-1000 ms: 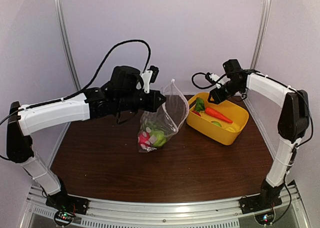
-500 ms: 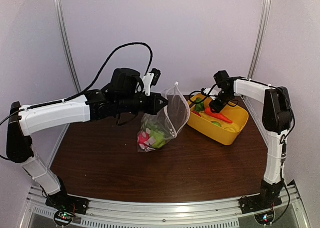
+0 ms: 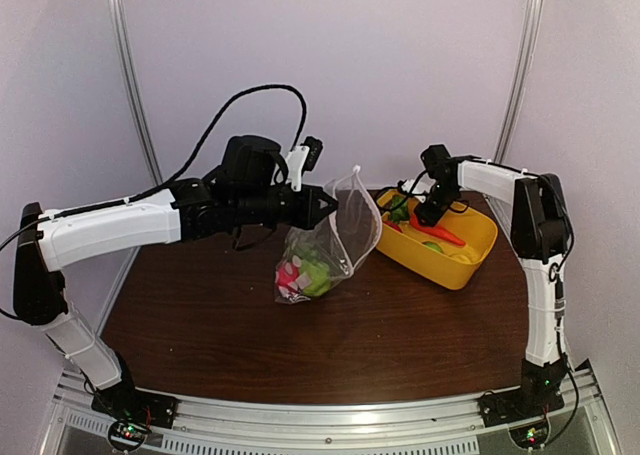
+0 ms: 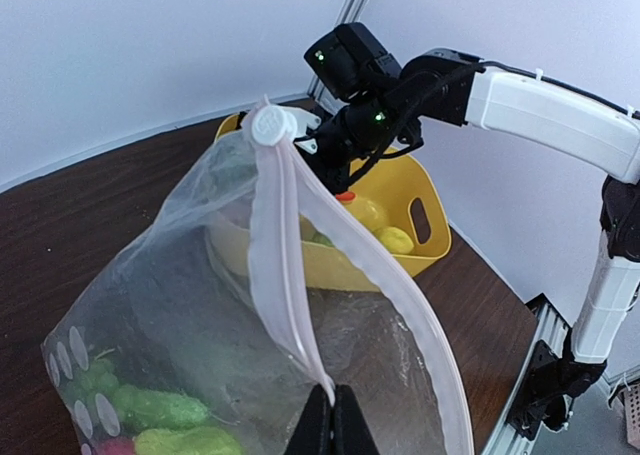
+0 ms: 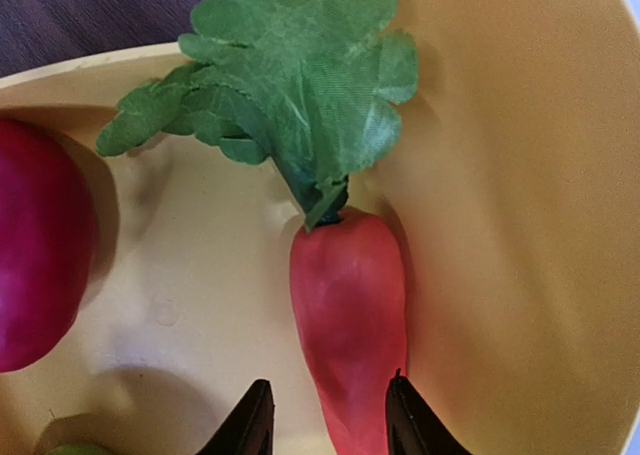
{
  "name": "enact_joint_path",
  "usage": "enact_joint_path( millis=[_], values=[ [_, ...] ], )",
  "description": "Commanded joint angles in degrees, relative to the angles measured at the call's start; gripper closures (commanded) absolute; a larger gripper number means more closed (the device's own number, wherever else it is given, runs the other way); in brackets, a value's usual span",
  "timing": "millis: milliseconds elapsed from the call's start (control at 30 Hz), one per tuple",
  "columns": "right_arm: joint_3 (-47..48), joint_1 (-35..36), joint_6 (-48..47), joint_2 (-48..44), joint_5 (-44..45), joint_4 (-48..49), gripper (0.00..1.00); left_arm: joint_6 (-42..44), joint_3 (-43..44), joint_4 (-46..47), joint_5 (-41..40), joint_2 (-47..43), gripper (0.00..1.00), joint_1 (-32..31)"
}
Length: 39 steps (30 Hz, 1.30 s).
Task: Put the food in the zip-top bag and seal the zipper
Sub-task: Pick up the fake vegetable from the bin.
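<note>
While one bag [image 3: 338, 237] hangs, one carrot [image 5: 350, 315] (orange).

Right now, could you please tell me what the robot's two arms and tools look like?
The left arm and right arm have white tubular links and black joints. The left tool and right tool are black, slim and pointed. A black cable loops over the left arm.

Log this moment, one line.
left fingers: shut on zipper, bag held up, mouth open | right fingers: open, straddling carrot in yellow basket | bagged: green and pink food
</note>
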Motion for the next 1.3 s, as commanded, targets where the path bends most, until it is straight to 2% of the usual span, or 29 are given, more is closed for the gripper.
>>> enact_joint_path(
  millis=[0, 400, 533, 600, 833, 1000, 1267],
  values=[
    [2.75, -0.26, -0.73, 3.34, 1.93, -0.5, 0.61, -0.7, 0.11, 1.61, 0.87, -1.3, 1.0, 0.33],
    [4.7, -0.24, -0.95, 7.3, 5.38, 0.69, 0.59, -2.24, -0.77, 2.6, 2.07, -1.46, 1.0, 0.32],
    [3.99, -0.26, -0.86, 7.76, 5.82, 0.76, 0.54, -2.72, -1.03, 2.89, 2.34, -1.39, 1.0, 0.3],
    [3.36, -0.22, -0.54, 7.12, 5.46, 0.91, 0.56, -2.82, -1.12, 3.02, 2.48, -1.39, 1.0, 0.33],
    [-1.21, -0.26, 2.44, 0.72, 3.84, 3.4, 0.69, -2.92, -1.48, 3.42, 2.57, -1.23, 1.0, 0.33],
    [-6.34, -0.22, 4.18, -6.57, 3.01, 5.06, 0.72, -3.0, -1.66, 4.06, 2.81, -0.93, 1.0, 0.3],
    [-13.31, -0.24, 8.99, -18.18, -3.94, 5.59, 0.77, -3.21, -1.83, 5.33, 3.43, 0.03, 1.0, 0.32]
  ],
)
